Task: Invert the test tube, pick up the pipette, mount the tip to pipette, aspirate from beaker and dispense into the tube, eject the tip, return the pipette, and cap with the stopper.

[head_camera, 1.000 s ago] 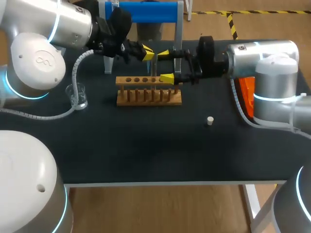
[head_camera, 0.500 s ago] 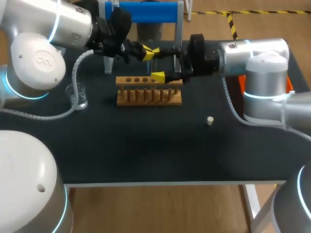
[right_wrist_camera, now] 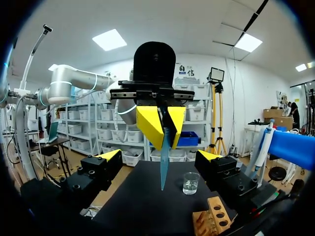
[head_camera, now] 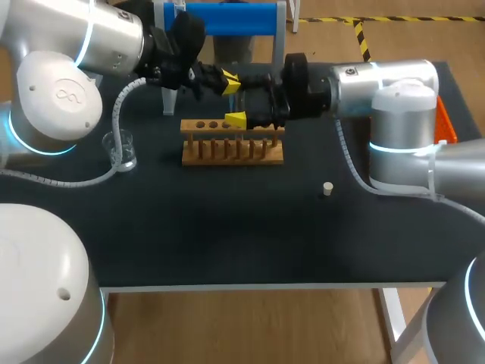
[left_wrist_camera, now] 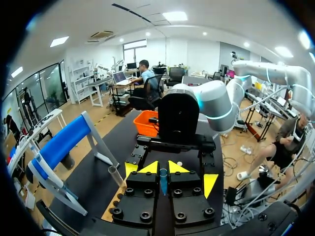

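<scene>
The dark worktop (head_camera: 227, 235) carried the wooden rack (head_camera: 232, 150) at its far middle. Above the rack, the left jaws pinched the upper end of the bluish pipette tip (right_wrist_camera: 164, 152), which hung upright from them. The right jaws faced them and stood spread, one finger on either side of the tip and apart from it. The beaker (head_camera: 119, 149) sat left of the rack. The small stopper (head_camera: 327, 188) lay alone toward the right.

Black table (head_camera: 227, 243) — tan rack (head_camera: 232, 152), white stopper (head_camera: 327, 189).
</scene>
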You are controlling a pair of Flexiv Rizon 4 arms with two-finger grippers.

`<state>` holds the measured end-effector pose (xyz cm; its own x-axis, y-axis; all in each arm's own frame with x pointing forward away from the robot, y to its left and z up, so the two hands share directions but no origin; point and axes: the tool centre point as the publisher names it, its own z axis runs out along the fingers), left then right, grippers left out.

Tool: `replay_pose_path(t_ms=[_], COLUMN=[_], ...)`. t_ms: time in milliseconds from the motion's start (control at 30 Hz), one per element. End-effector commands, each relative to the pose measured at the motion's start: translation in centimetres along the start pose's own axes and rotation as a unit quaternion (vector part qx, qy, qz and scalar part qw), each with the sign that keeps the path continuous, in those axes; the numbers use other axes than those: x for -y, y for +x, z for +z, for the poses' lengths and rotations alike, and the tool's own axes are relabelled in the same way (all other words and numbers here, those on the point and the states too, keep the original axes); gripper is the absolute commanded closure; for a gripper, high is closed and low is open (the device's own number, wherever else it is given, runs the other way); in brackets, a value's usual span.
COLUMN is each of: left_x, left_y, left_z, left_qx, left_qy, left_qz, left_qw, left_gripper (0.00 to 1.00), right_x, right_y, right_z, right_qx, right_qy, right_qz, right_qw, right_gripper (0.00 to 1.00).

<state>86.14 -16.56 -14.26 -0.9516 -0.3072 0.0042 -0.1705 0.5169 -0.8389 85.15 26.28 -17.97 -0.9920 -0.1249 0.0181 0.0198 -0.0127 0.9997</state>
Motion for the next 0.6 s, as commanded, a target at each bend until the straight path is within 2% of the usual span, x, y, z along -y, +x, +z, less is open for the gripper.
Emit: replay_pose_path(t_ms=[33,133,167,233,300,600], left_x=[-0.07,-0.07,-0.07,-0.07,-0.07,-0.07], left_y=[0.01,0.01,0.01,0.01,0.01,0.01], left_z=[-0.1,-0.1,-0.1,-0.1,-0.1,-0.1], left_qx=[-0.001,-0.001,-0.001,-0.001,-0.001,-0.001], left_qy=[0.001,0.001,0.001,0.001,0.001,0.001], left_qz=[0.0,0.0,0.0,0.0,0.0,0.0], left_qw=[1.0,1.0,1.0,1.0,1.0,1.0], left_gripper=[1.0,1.0,1.0,1.0,1.0,1.0], right_x=[0.21,0.18,0.17,0.15,0.12,-0.01], right_y=[-0.32,-0.31,-0.31,-0.3,-0.29,-0.29], right_z=[0.55,0.68,0.69,0.73,0.74,0.63], right_qx=[-0.003,-0.005,-0.005,-0.006,-0.007,-0.007], right_qy=[-0.001,-0.002,-0.003,-0.004,-0.005,-0.01], right_qz=[0.0,0.001,0.001,0.0,0.0,0.002], right_qw=[1.0,1.0,1.0,1.0,1.0,1.0], right_gripper=[0.0,0.02,0.1,0.35,0.53,0.79])
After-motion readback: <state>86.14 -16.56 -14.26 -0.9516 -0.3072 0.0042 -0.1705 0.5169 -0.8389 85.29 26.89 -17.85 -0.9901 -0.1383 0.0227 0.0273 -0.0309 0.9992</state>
